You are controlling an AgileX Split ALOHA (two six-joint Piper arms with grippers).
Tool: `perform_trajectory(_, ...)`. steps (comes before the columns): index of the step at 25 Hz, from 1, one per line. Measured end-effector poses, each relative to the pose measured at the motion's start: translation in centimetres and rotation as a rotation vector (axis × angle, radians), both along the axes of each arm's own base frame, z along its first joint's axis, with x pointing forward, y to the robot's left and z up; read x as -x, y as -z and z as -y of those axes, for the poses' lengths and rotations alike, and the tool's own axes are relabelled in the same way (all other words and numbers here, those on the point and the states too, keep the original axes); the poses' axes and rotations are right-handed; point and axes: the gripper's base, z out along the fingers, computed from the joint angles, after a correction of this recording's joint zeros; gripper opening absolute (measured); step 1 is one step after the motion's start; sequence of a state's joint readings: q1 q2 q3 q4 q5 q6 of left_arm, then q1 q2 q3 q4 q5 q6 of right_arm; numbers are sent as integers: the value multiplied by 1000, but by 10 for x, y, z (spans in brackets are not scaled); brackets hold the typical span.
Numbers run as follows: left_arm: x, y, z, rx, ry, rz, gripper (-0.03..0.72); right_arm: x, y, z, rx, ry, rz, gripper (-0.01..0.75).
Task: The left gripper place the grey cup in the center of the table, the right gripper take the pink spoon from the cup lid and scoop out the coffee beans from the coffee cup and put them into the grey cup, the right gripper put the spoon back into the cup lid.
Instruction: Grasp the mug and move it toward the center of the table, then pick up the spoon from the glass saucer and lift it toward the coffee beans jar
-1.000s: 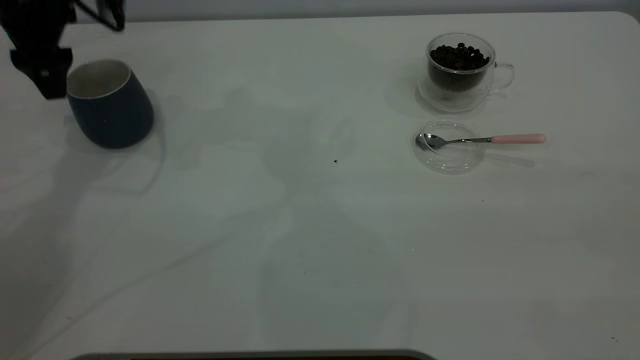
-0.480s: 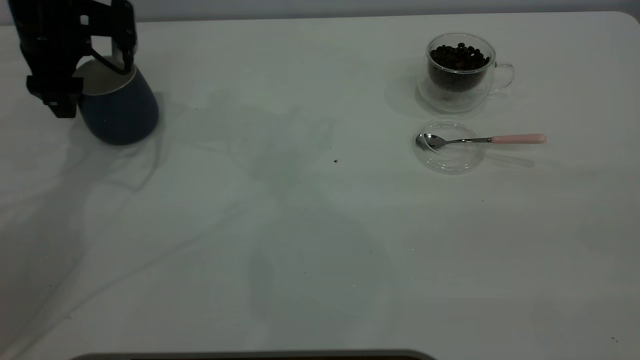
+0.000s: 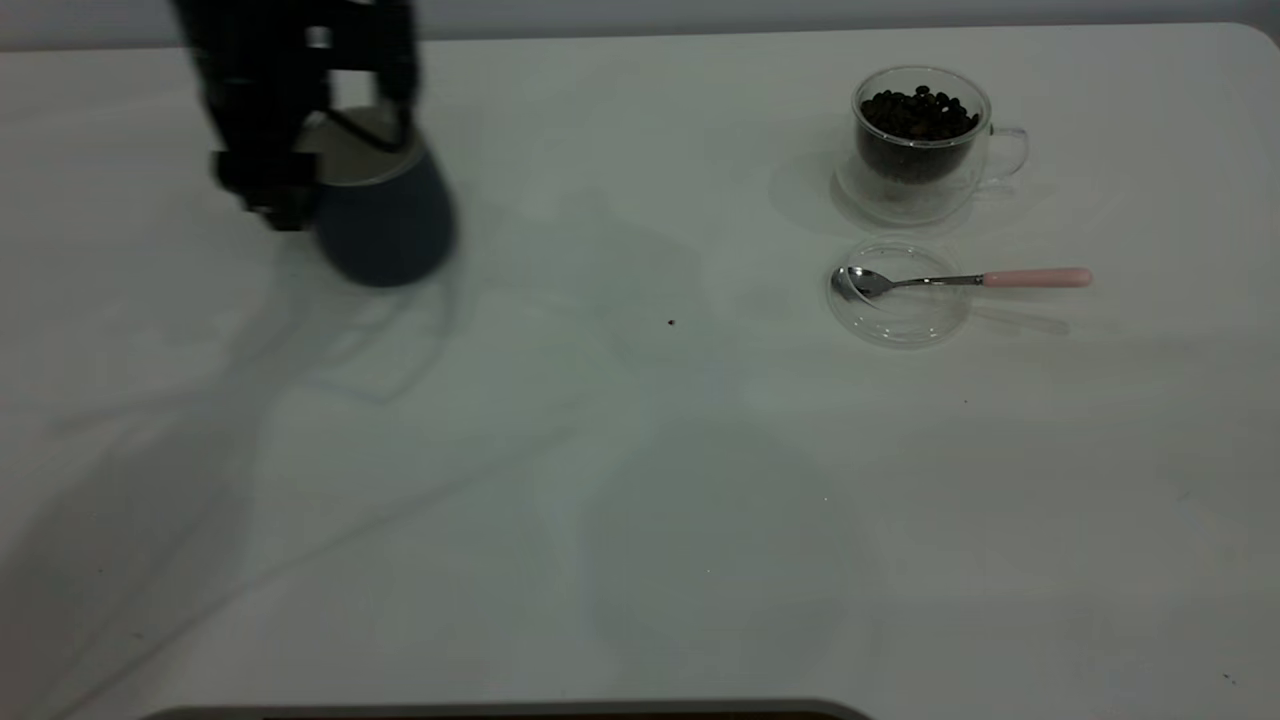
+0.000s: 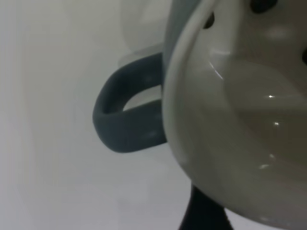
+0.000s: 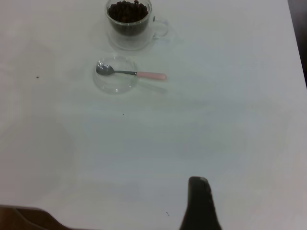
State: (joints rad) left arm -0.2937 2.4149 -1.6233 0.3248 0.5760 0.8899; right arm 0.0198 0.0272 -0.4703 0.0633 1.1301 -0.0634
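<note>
My left gripper (image 3: pixel 335 140) is open at the rim of the grey cup (image 3: pixel 388 235), at the far left part of the table (image 3: pixel 640 480); both are motion-blurred. The left wrist view shows the cup's white inside (image 4: pixel 240 120) and its dark handle (image 4: pixel 124 129). The coffee cup (image 3: pixel 920 140) with coffee beans (image 3: pixel 918 112) stands far right. In front of it the cup lid (image 3: pixel 900 305) holds the pink spoon (image 3: pixel 1035 277), bowl in the lid, handle pointing right. My right gripper (image 5: pixel 199 201) hangs high over the table's near side, away from the spoon (image 5: pixel 151 75), and is outside the exterior view.
A single dark speck (image 3: pixel 671 322) lies near the table's middle. The table's rounded corner is at the far right, beyond the coffee cup. A dark edge runs along the front of the exterior view.
My left gripper stayed open at the grey cup's rim and moved it to the right, toward the table's middle. The coffee cup, lid and spoon have not moved.
</note>
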Motion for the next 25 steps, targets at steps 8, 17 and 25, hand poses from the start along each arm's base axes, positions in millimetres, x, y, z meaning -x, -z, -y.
perform_trajectory(8, 23, -1, 92, 127, 167, 86, 586, 0, 0, 0, 0, 0, 0, 591)
perform_trajectory(17, 38, -13, 128, 158, 215, 127, 586, 0, 0, 0, -1, 0, 0, 591)
perform_trajectory(25, 46, -123, 104, 109, -109, 246, 586, 0, 0, 0, -1, 0, 0, 591)
